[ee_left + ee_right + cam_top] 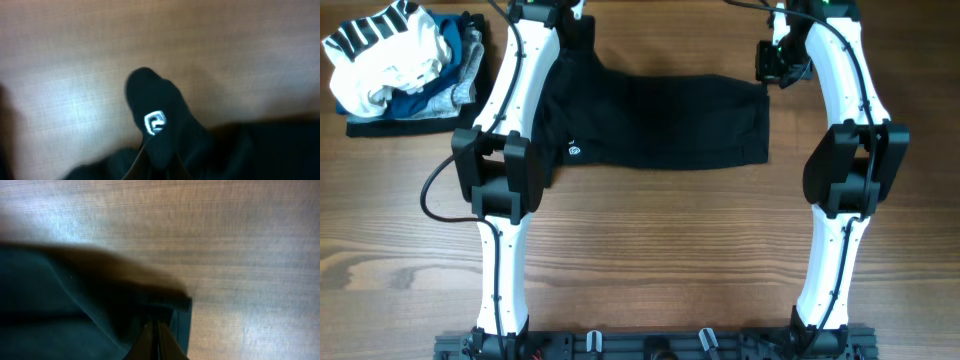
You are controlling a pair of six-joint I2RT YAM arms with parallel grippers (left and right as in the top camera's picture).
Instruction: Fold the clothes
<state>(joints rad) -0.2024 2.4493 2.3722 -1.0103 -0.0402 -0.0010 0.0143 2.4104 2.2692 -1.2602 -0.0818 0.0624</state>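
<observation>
The clothes (660,120), a plain black garment with a small white logo (573,150), lie spread across the far middle of the wooden table. My left gripper (578,30) sits at the garment's far left corner. In the left wrist view it (160,167) is shut on a fold of the black cloth (165,125), which rises from the jaws and carries a white logo (154,123). My right gripper (767,72) is at the far right corner. In the right wrist view it (156,330) is shut on the garment's edge (75,305), lifted a little above the table.
A small stack of white, striped, blue and grey garments (400,60) lies at the far left corner. A black cable (435,195) loops beside the left arm. Both arm bases stand on a rail (650,345) along the near edge.
</observation>
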